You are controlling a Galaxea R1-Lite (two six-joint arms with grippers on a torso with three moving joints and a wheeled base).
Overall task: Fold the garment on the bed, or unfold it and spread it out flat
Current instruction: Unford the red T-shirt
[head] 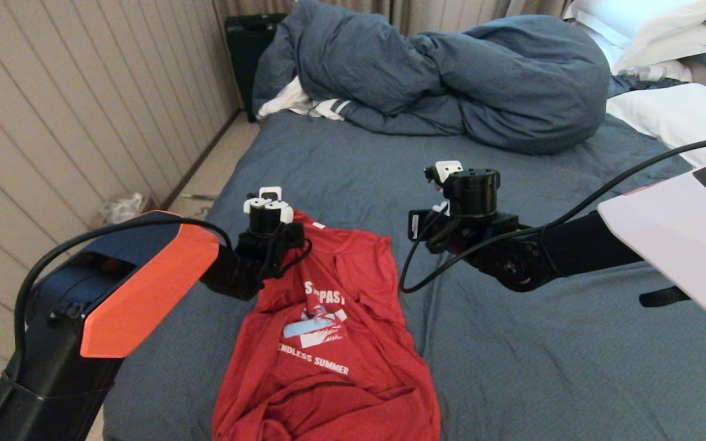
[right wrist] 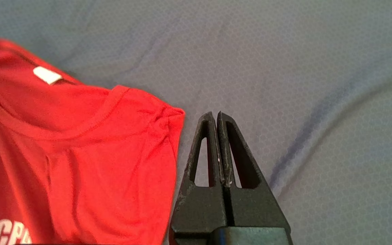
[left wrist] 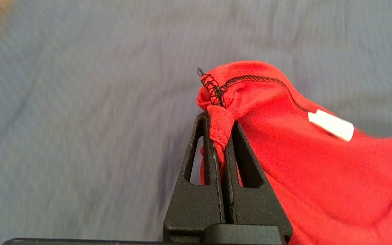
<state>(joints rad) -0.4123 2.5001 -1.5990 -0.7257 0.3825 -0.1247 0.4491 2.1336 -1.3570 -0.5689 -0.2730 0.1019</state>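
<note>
My left gripper [left wrist: 219, 126] is clamped on the red T-shirt [head: 328, 331], apparently at a shoulder seam near the white neck tag [left wrist: 330, 125]. My right gripper [right wrist: 216, 119] hangs just beside the shirt over the blue-grey sheet [head: 543, 343], fingers pressed together on nothing.

A black suitcase [head: 247, 46] stands by the panelled wall [head: 71, 104].
</note>
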